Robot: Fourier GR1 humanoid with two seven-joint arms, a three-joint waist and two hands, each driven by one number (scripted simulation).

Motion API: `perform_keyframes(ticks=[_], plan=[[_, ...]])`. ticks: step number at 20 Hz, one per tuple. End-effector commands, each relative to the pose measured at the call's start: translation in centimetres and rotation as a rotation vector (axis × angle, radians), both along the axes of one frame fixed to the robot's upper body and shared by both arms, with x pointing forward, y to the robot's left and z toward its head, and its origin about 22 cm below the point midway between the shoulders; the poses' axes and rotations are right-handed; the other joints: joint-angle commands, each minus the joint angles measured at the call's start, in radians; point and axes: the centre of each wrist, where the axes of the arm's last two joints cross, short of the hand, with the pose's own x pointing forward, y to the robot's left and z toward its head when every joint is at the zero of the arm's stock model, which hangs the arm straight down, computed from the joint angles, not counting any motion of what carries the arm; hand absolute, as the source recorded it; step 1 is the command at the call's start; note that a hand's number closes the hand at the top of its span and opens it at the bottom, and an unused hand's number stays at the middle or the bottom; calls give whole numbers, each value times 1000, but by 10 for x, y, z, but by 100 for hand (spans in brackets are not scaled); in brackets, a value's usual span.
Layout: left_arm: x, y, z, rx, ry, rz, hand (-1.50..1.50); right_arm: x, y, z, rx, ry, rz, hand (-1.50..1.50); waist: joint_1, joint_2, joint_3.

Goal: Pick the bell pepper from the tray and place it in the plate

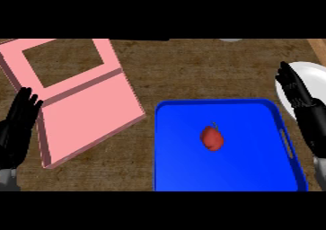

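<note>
a red bell pepper [212, 138] lies in the middle of a blue tray [185, 170] on a brown desk [191, 67], a white plate [318, 76] at right, while the left hand [16, 128] and right hand [301, 99] rest open, fingers straight, at either edge.

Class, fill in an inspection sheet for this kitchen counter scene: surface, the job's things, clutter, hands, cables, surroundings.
Surface: brown wood-grain counter.
Job's things: red bell pepper lies near the middle of the blue tray; white plate sits at the right edge, partly hidden by the right hand, nothing seen on its visible part.
Clutter: pink two-compartment tray at left, one section an open frame showing counter through it.
Hands: left hand open, resting at the left edge, fingers up; right hand open, fingers straight, over the plate's left rim, holding nothing.
Cables: nothing seen.
Surroundings: a pale object at the top edge, too cut off to identify.
</note>
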Motion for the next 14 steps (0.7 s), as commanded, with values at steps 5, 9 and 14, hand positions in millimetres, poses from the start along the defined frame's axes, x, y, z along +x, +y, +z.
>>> perform_keyframes(ticks=[5,9,14], plan=[[9,-40,-24,110,196,16,0,-3,98,-3,194,71,-113,150,-22,-10,16],[-10,-29,-41,89,258,6,0,7,-28,-4,-736,-23,-296,150,-59,-11,-18],[-13,-50,-52,68,298,14,0,-25,60,-63,-132,-54,-571,150,-63,-19,23]])
